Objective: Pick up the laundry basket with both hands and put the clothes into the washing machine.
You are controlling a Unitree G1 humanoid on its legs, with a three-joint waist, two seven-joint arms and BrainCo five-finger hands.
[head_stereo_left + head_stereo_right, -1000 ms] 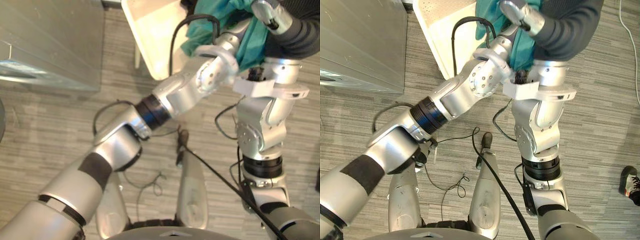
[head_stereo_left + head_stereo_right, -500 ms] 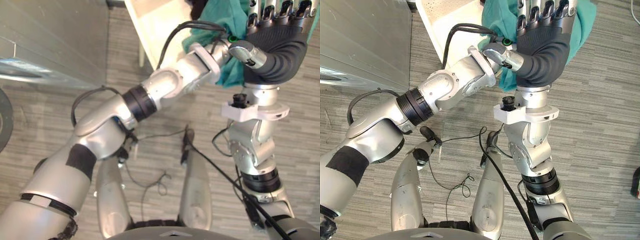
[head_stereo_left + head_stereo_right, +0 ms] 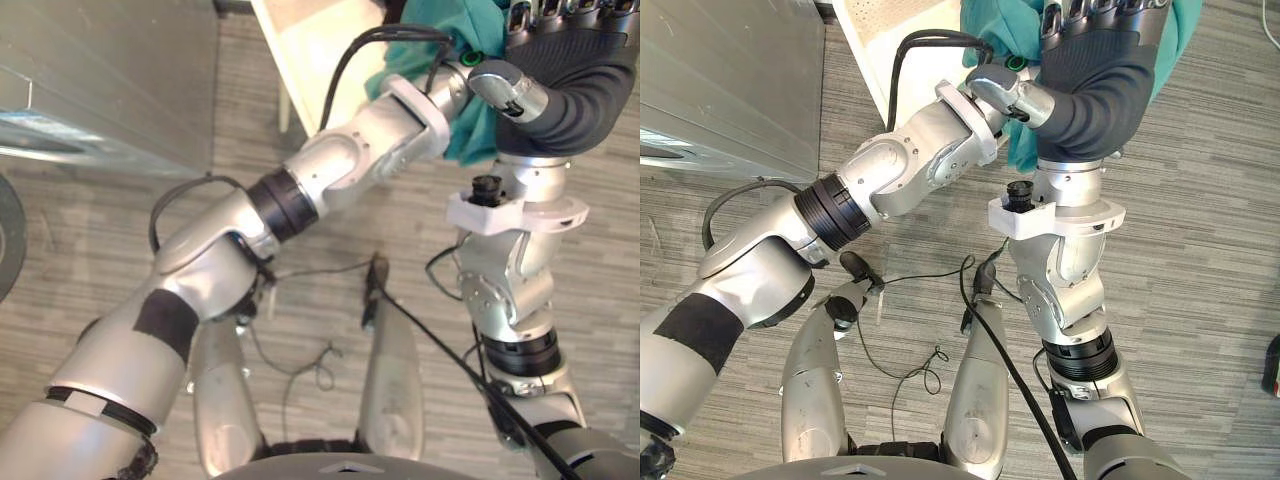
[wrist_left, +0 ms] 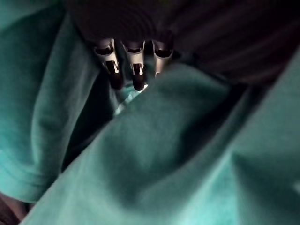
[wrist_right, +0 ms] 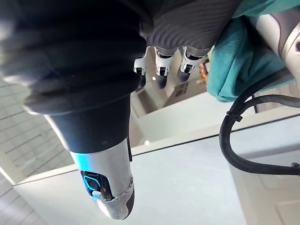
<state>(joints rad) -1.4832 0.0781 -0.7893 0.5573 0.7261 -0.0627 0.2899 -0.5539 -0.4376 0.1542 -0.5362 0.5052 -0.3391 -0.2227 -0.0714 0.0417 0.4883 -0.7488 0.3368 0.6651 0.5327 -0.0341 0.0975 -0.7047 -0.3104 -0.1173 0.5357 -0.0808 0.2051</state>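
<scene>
Grey striped carpet covers the floor point(image 3: 1210, 260) across both head views. A grey metal casing point(image 3: 720, 80) stands along its far left side. Just beside the casing, at the far edge, is the cream laundry basket point(image 3: 875, 45), its wall dotted with small holes. The teal cloth point(image 3: 430, 30) is bunched at the basket's right side. The left arm slants across the basket's near corner and ends inside the cloth, which covers the left hand from above. The right hand point(image 3: 1095, 80) stands upright in front of the cloth, and its dark ribbed back hides the cloth's middle. Its fingers point straight up, loose, and its thumb point(image 3: 505, 85) sticks out sideways toward the left wrist, holding nothing.

From the left wrist, the left hand point(image 4: 115, 70) has its dark-tipped fingers bent down into a deep fold of the teal cloth point(image 4: 178, 154). Cloth lies on every side of them.

From the right wrist, the right hand point(image 5: 183, 23) shows slack fingers point(image 5: 161, 70) past its cover, with nothing between them. The teal cloth point(image 5: 239, 61) sits just beside them, next to the left arm's silver wrist. A pale flat panel point(image 5: 187, 178) lies beyond; what it belongs to cannot be told.
</scene>
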